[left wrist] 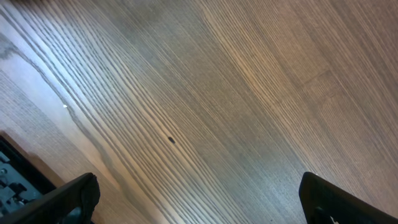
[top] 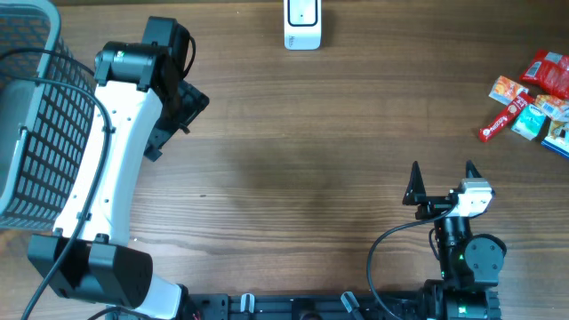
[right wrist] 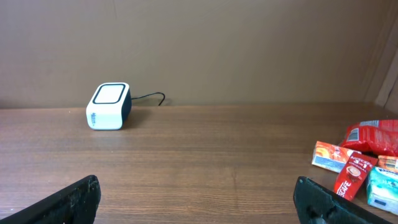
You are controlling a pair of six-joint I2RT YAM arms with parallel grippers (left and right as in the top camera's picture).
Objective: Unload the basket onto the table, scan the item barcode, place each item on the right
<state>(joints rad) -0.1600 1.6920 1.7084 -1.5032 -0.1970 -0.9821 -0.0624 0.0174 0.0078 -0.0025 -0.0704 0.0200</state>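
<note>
A small white barcode scanner (top: 302,25) stands at the far edge of the table, and the right wrist view shows it (right wrist: 109,106) at the left. A pile of snack items (top: 533,102) lies at the right edge, among them a red stick packet (right wrist: 352,174) and an orange packet (right wrist: 333,155). My right gripper (top: 442,178) is open and empty near the front, well short of the pile, with nothing between its fingers (right wrist: 196,200). My left gripper (top: 178,120) is open over bare wood (left wrist: 199,202) at the left, next to the basket.
A grey wire basket (top: 27,116) fills the far left. A black cable runs from the scanner along the back wall (right wrist: 152,98). A red bag (top: 549,73) and a teal box (top: 533,120) belong to the pile.
</note>
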